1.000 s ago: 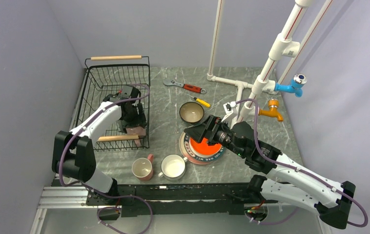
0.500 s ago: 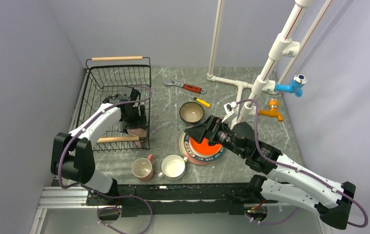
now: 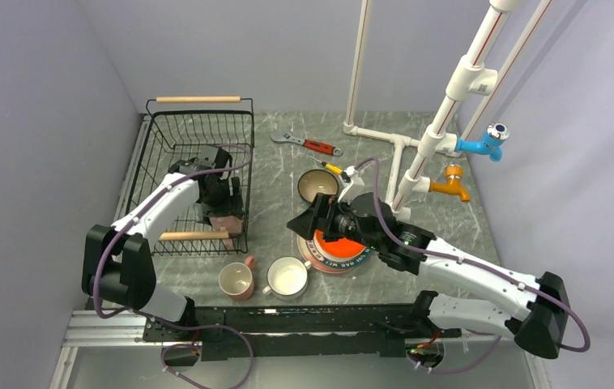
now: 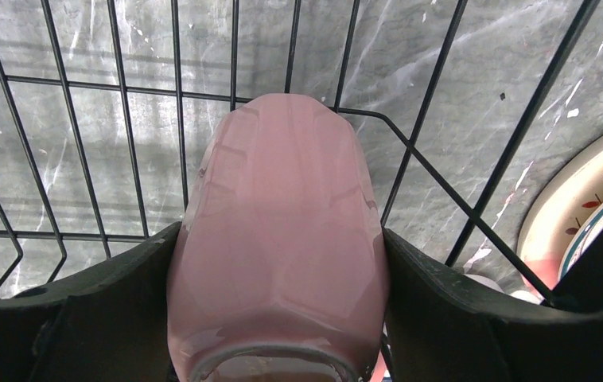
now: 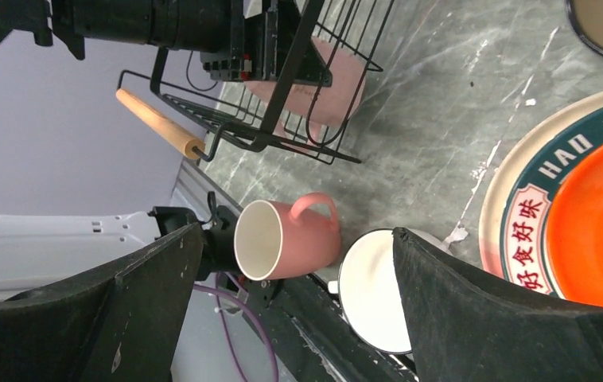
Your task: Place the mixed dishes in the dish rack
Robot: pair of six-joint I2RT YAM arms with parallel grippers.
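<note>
- Left wrist view: my left gripper (image 4: 280, 239) is clamped on a pink mug (image 4: 278, 175), one finger pressed on each side of its body. The base is toward my camera and the rim points away.
- The mug sits inside the rack (image 3: 198, 99), at the near right corner by the near wooden handle. Wires and marble show below it. I cannot tell whether it rests on the rack floor.
- My right gripper (image 5: 297, 232) is spread wide with nothing between its fingers. It hangs above the table (image 3: 275, 203), over the left edge of the plates.
- Ahead of those open fingers and clear of them, a second pink mug (image 5: 270, 239) stands on the table near the front edge.
- A white mug (image 5: 378, 290) stands just beside that mug, on the side nearer my right finger.
- Beside my right finger lies the lettered plate (image 5: 521, 215). The orange plate (image 5: 601, 231) lies on top of it.
- The bowl (image 3: 317, 186) sits just behind my right gripper, close to the plates.
- Further back from the bowl lie a screwdriver (image 3: 334, 169) and a wrench (image 3: 312, 145), well apart from both my grippers.
</note>
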